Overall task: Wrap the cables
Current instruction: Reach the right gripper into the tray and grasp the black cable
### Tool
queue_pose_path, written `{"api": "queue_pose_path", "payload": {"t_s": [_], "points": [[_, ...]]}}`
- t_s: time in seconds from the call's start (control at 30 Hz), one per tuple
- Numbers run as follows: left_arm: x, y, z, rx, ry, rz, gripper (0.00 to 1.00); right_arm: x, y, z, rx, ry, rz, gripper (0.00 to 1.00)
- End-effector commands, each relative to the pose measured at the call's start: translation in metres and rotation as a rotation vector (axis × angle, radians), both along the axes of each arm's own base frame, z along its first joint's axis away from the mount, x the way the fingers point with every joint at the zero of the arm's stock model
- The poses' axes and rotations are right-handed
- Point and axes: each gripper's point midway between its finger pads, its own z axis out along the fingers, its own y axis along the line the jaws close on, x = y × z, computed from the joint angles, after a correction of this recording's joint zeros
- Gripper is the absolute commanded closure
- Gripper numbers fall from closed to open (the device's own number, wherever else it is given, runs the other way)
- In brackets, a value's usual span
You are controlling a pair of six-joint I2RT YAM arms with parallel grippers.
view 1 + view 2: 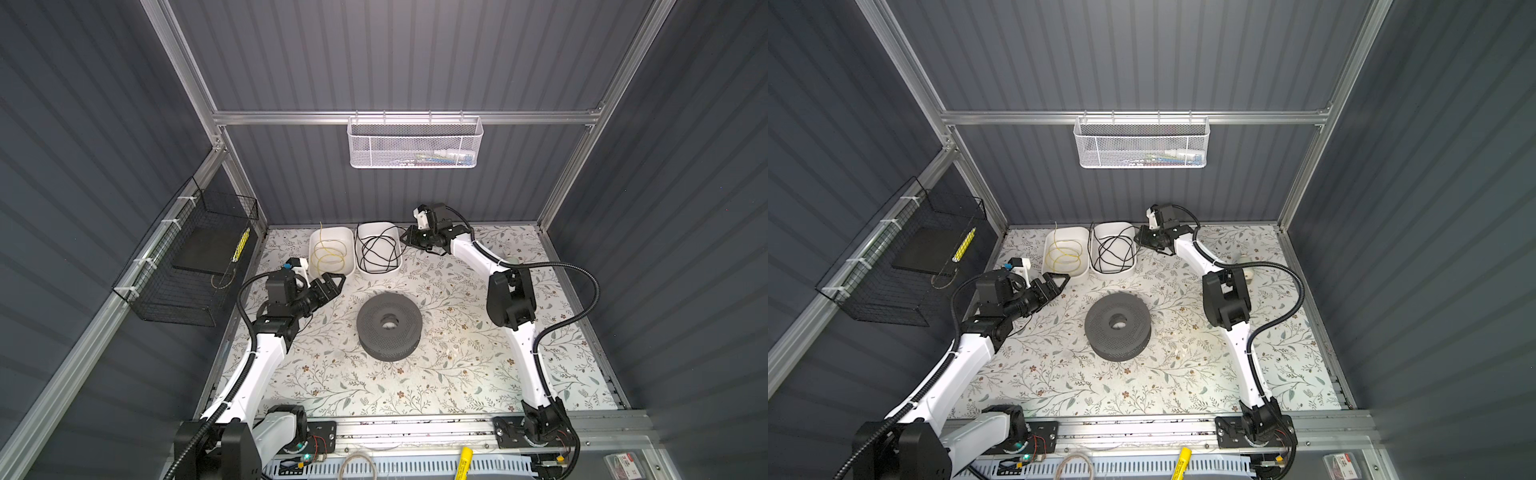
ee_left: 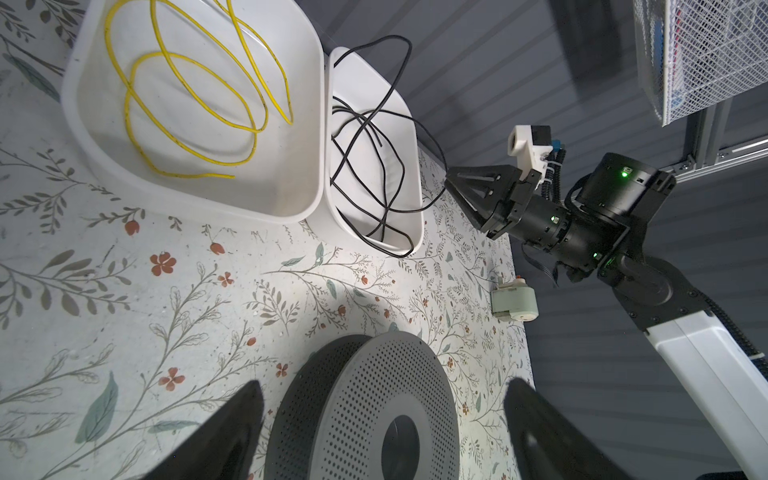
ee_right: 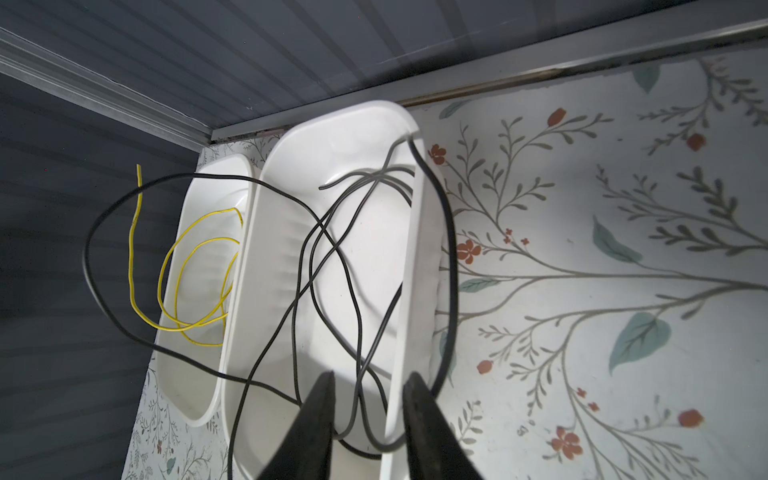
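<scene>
The left gripper (image 1: 336,282) hangs with fingers spread wide, holding nothing. Just beyond its tips sits a white tray (image 1: 332,229) with yellow wire (image 1: 330,255); the grey spool (image 1: 389,324) lies near, on its right. The cable (image 1: 377,249) lies in loose loops in the second tray (image 1: 380,272), directly before the right gripper (image 3: 368,380). That gripper's fingers are narrowly parted, just outside this tray's wall, a strand between them, with nothing clamped.

white arm links (image 1: 266,357), black joints (image 1: 509,297), ribbed hoses (image 1: 597,291)
</scene>
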Motion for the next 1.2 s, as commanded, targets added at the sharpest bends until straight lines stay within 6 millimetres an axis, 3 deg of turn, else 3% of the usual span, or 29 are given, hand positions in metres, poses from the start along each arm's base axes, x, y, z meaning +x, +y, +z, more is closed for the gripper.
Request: {"api": "queue_pose_path", "payload": {"t_s": [0.0,0.2,0.5,0.7,1.0,1.1,1.17], "points": [[0.002,-0.002,0.011,0.003,-0.024,-0.016,0.08,-0.005,-0.008,0.013,-0.01,-0.039,0.001,0.67],[0.007,-0.005,0.009,-0.007,-0.018,-0.026,0.09,-0.005,-0.012,0.032,-0.02,-0.074,0.002,0.62],[0.01,-0.006,0.008,-0.009,-0.011,-0.031,0.08,-0.005,-0.031,0.021,-0.016,-0.042,-0.049,0.56],[0.015,-0.007,0.007,-0.02,-0.007,-0.031,0.08,-0.001,-0.016,0.006,0.039,0.001,0.0,0.54],[0.017,-0.008,0.006,-0.022,0.002,-0.04,0.09,0.01,0.0,-0.003,0.112,0.033,0.032,0.72],[0.016,-0.009,0.008,-0.022,0.001,-0.044,0.09,0.01,0.003,0.001,0.115,0.022,0.041,0.81],[0.016,-0.009,0.008,-0.021,0.002,-0.045,0.09,0.009,0.005,0.009,0.114,0.007,0.052,0.92]]}}
